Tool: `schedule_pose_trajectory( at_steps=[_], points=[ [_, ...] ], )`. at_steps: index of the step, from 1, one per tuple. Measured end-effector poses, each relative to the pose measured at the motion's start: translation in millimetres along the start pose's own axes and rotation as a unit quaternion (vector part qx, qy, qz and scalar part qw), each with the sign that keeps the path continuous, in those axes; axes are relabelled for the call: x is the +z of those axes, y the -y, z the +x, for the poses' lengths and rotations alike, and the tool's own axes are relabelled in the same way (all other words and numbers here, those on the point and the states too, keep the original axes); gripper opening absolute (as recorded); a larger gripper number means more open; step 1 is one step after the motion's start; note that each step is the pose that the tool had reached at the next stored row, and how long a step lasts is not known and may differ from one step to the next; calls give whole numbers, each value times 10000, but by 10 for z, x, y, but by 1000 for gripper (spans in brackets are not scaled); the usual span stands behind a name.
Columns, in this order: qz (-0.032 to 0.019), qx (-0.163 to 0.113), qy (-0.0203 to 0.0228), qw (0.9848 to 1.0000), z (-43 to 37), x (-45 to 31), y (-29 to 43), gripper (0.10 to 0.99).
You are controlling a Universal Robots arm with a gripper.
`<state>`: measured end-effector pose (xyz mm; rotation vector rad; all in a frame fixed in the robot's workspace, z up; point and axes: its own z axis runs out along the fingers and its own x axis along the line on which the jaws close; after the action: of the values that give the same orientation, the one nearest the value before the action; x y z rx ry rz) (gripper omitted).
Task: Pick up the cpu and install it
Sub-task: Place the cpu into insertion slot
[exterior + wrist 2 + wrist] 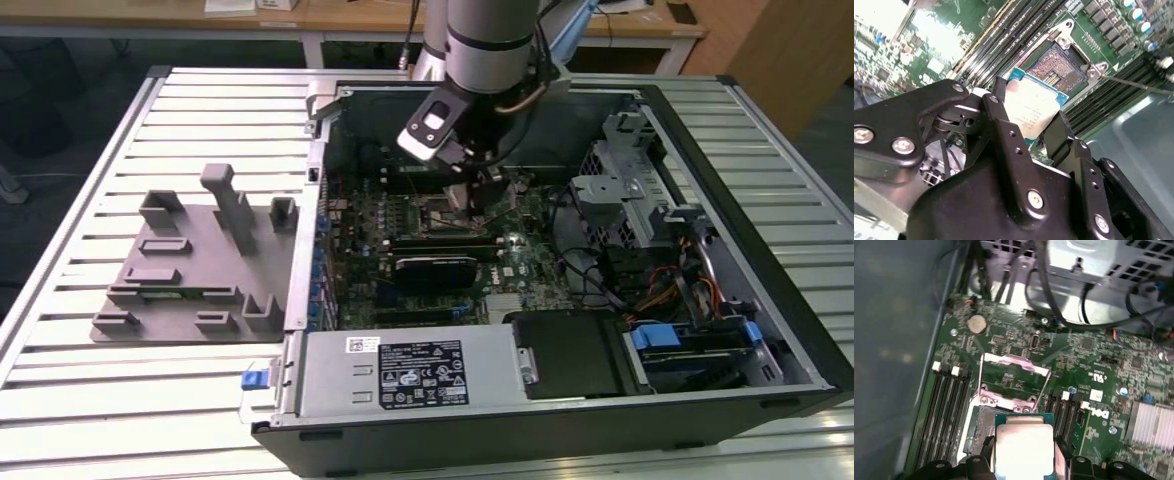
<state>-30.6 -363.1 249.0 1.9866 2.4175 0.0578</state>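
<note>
Gripper (1028,116), claw closed partway on the cpu (1036,102) by its edges, holds it just above the open socket (1066,62), far half of PC case (787,300).

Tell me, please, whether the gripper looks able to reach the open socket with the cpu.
Probably yes: the gripper holds the cpu just above the socket, its load plate swung open, nothing between.
</note>
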Motion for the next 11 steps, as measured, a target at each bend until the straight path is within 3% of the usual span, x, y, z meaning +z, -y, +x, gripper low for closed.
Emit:
schedule_pose_trajectory(
  at_steps=[3,4,6,8,11],
  points=[
    [-4,269,9,9996,0,8,0,545],
    [-8,539,19,9985,0,16,0,545],
    [-10,718,26,9974,0,25,1,545],
    [-12,841,30,9965,1,35,7,545],
    [-10,870,47,9962,7,67,13,545]
  ],
)
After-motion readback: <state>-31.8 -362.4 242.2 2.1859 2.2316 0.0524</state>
